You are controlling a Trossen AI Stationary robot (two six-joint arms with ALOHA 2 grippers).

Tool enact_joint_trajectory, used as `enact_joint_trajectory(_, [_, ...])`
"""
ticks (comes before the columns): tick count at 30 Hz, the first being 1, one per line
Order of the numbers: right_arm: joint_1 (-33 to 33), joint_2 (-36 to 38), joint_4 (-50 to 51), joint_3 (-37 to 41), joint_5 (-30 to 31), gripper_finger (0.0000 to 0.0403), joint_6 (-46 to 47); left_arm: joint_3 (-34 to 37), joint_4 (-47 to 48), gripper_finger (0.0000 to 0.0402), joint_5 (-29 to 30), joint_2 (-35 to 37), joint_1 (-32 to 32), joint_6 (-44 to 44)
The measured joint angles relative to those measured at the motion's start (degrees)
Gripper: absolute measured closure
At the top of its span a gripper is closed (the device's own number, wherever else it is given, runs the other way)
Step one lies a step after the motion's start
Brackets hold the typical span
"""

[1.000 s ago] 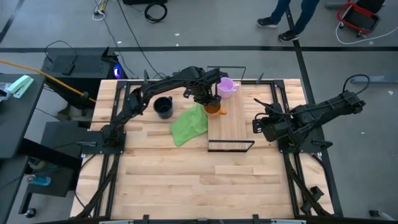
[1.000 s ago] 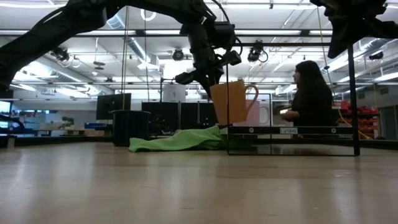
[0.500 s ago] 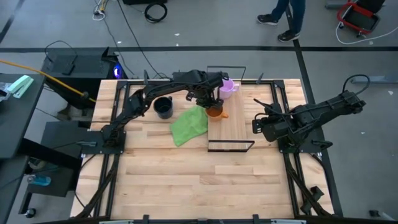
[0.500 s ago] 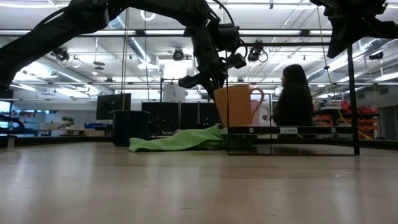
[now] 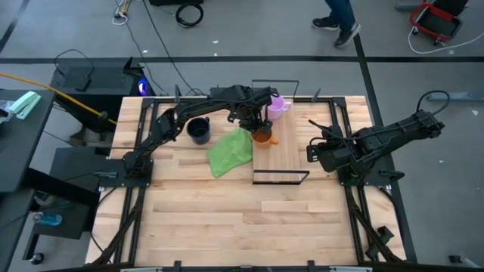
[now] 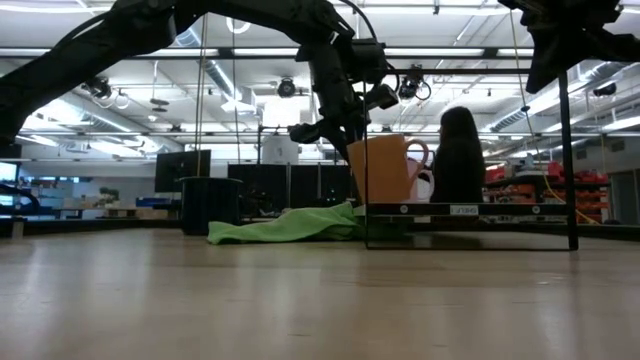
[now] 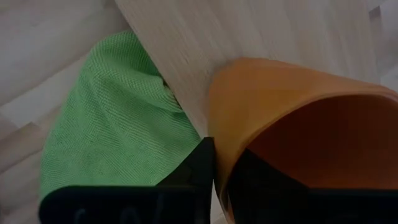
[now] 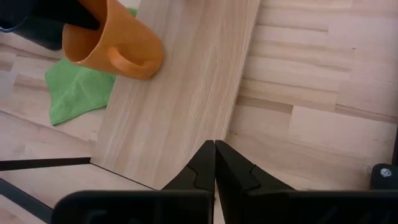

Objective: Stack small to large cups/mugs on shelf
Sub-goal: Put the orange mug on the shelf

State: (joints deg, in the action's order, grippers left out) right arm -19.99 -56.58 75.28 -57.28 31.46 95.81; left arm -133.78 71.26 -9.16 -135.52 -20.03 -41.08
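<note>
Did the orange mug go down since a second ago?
Yes. In the low view the orange mug, held by the left gripper, has dropped closer to the shelf board and shifted slightly right along it.

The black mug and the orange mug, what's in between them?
The green cloth lies between the black mug and the orange mug, which the left gripper holds. The high view shows it.

Orange mug (image 7: 292,124) cut off at the left wrist view's edge — handle unseen there. Purple mug (image 6: 423,186) mostly hidden behind it — person (image 6: 458,155) isn't.
</note>
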Motion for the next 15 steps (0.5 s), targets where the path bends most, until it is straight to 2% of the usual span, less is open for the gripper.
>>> enact_joint_trajectory(15, [0.0, 0.0, 0.0, 0.0, 0.0, 0.0387, 0.0, 0.0, -2.3, 0.0298, -1.6, 0.0, -0.1, 1.2])
